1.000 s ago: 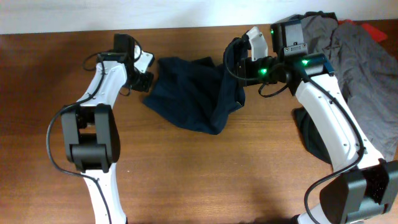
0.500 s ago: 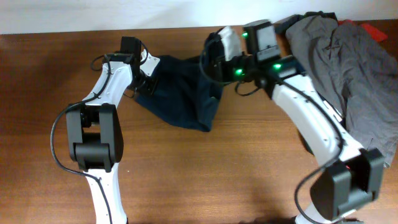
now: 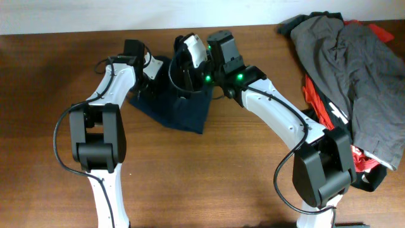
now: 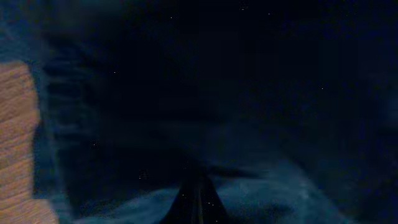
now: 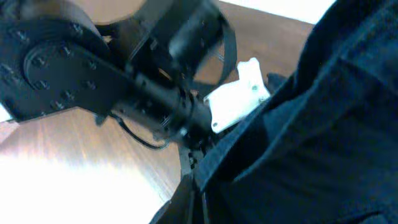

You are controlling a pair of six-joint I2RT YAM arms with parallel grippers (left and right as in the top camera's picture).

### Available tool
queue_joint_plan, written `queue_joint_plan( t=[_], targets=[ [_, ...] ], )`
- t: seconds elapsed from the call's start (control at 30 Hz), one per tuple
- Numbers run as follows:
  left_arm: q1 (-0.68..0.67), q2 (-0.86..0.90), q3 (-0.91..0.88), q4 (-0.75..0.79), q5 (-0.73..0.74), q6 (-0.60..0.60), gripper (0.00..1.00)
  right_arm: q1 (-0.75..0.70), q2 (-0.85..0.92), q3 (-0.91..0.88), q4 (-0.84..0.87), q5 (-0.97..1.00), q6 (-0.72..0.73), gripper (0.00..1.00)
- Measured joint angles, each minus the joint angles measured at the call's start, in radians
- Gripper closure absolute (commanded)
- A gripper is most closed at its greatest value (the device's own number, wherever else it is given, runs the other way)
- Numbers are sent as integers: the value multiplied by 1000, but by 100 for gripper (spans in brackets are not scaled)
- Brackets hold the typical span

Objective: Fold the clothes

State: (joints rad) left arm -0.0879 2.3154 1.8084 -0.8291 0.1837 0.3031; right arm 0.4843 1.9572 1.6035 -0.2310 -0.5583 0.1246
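The dark navy shorts (image 3: 176,107) lie bunched on the wooden table at upper centre, folded into a narrow wedge. My left gripper (image 3: 150,71) is shut on their left edge; navy cloth (image 4: 236,93) fills the left wrist view. My right gripper (image 3: 185,68) is shut on the shorts' right edge and holds it over the left part, close to the left gripper. In the right wrist view the cloth (image 5: 311,143) hangs from the jaws (image 5: 198,186), with the left arm (image 5: 93,68) just beyond.
A grey garment (image 3: 348,69) is piled at the far right over red-and-black garments (image 3: 329,114). The table's back edge meets a white wall (image 3: 76,16). Bare wood (image 3: 209,183) fills the front.
My right gripper has carried the shorts' right edge leftward across the garment to near the left gripper. The shorts have gone from spread wide to a narrow folded shape. The left gripper barely moved.
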Motion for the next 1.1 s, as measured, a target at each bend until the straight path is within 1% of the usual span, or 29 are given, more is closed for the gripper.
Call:
queue_joint_plan(
  t=[0.17,0.27,0.43,0.53,0.67,0.83,1.0,1.07,1.1],
  targets=[
    [0,1,0,0,11,-9,100,2,4,0,98,29,34,96],
    [0,1,0,0,13,-11,100,2,11,0,94,42,53,96],
    [-7,2,0,-1,38,-35,100,-8,12,1,20,45,61,96],
    [-51,2,0,5,53,-50,100,-48,5,2,-63,42,60,96],
    [-155,2,0,36,56,-81,100,-146,-75,3,-196,31,55,96],
    [-233,3,0,59,57,-114,100,-263,-185,3,-335,30,18,96],
    [-240,8,1,39,63,-138,100,-292,-215,3,-344,15,-5,96],
    [-230,10,15,-16,68,-143,100,-280,-215,3,-315,15,-6,96],
    [-218,15,36,-80,69,-143,100,-263,-215,3,-285,14,-8,96]
  ],
)
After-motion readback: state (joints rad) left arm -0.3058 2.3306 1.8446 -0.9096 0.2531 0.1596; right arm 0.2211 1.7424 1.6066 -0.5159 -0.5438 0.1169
